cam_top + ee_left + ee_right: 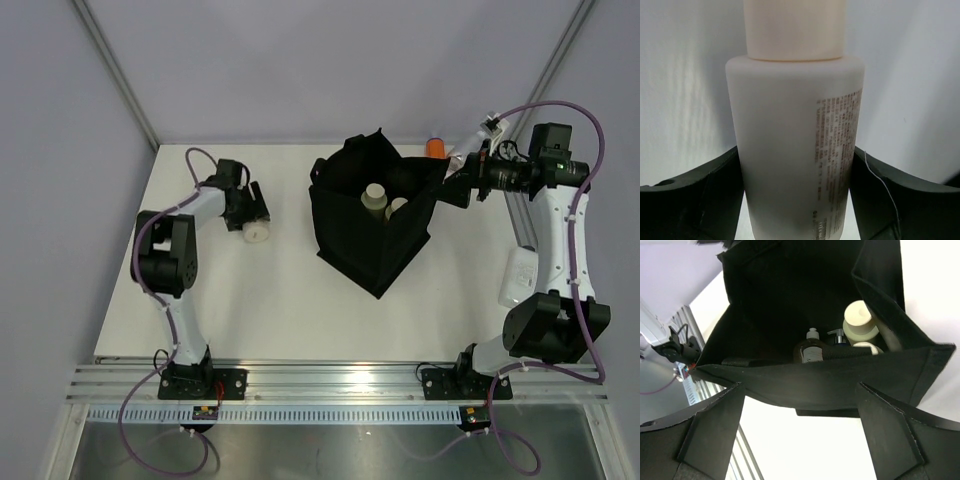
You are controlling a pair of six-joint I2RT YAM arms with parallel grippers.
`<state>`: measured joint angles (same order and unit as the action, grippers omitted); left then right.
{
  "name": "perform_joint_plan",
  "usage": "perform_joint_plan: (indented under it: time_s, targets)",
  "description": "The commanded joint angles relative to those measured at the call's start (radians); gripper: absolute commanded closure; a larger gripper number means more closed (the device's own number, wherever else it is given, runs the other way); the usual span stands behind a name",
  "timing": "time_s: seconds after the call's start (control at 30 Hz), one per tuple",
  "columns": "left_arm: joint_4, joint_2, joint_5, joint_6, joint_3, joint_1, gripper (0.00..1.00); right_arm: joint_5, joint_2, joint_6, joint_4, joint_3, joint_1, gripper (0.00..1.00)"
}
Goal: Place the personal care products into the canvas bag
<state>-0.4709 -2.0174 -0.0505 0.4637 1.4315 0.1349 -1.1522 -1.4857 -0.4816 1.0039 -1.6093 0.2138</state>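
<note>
**Operator:** Report the state of the left gripper [252,216].

**Technician:** It is pinching the cream-white bottle [790,150]. In the left wrist view both fingers [700,200] press against the bottle's sides, low on the body. The long axis runs across the fingers, and the cap is at the far end. Whether the bottle is resting on the table [280,310] or has been lifted off it cannot be told.

**Operator:** Where is the target relative to that gripper?

**Technician:** In the top view the canvas bag [345,225] stands to the right of the left gripper, with a strip of bare table between them. Its mouth is open upward. The left arm is the one carrying the product, so the next move is likely a lift and a traverse to the right until the bottle is above the mouth.

**Operator:** Report the right gripper [452,190].

**Technician:** Its fingers are spread and grip nothing. It sits just beside the bag's right rim and looks into the bag. An amber pump bottle [810,349] and a cream-capped bottle [860,320] are already inside.

**Operator:** Is there any risk?

**Technician:** The near wall of the bag may catch the bottle if it travels too low.
</note>
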Motion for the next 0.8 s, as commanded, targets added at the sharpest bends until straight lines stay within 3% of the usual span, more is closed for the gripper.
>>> perform_joint_plan:
  time_s: [0.0,0.13,0.37,0.53,0.77]
  targets:
    - [0.214,0.258,-0.289,0.157,-0.206,-0.036,1.00,-0.099,0.025,0.032,0.013,0.023,0.039,0.01]
    - [0.550,0.436,-0.483,0.370,-0.436,-0.066,1.00,-0.136,0.016,0.064,0.005,0.038,0.056,0.01]
    - [0.880,0.572,-0.620,0.627,-0.660,-0.066,1.00,-0.168,-0.015,0.078,0.012,0.019,0.065,0.01]
    - [0.919,0.727,-0.635,0.664,-0.672,-0.066,1.00,-0.179,-0.024,0.078,0.028,0.020,0.067,0.02]
    - [0.801,0.879,-0.598,0.635,-0.498,-0.054,1.00,-0.173,-0.027,0.071,0.047,0.006,0.067,0.02]
